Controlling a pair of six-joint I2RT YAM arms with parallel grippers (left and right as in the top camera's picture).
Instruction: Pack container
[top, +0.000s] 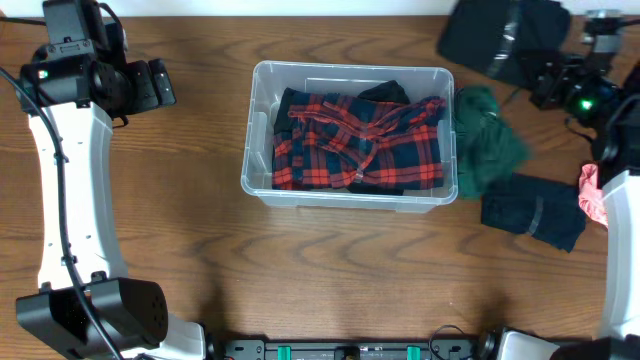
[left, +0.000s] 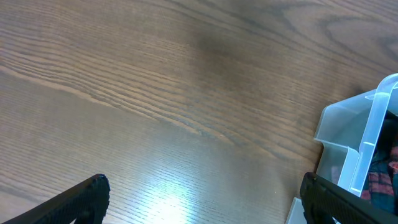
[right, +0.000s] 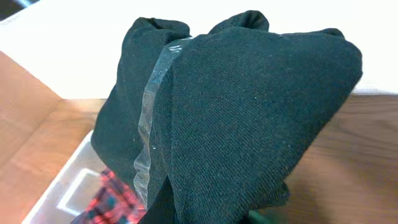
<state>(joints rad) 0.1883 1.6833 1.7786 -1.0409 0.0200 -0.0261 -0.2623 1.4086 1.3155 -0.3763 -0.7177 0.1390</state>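
Observation:
The clear plastic container (top: 262, 190) stands mid-table with a red and navy plaid shirt (top: 355, 140) lying in it over a dark garment. My right gripper (top: 535, 75) is at the back right, raised above the table. It holds a dark green-black garment (top: 500, 35) with a clear tape strip. That garment (right: 249, 112) fills the right wrist view and hides the fingers. The container (right: 65, 186) and plaid shirt (right: 109, 199) show below it. My left gripper (top: 165, 85) is open and empty (left: 204, 183) over bare wood, left of the container's corner (left: 373, 124).
A crumpled green garment (top: 490, 140) lies against the container's right side. A folded navy garment (top: 535, 210) lies in front of it. A pink item (top: 592, 195) sits at the right arm. The table is wood.

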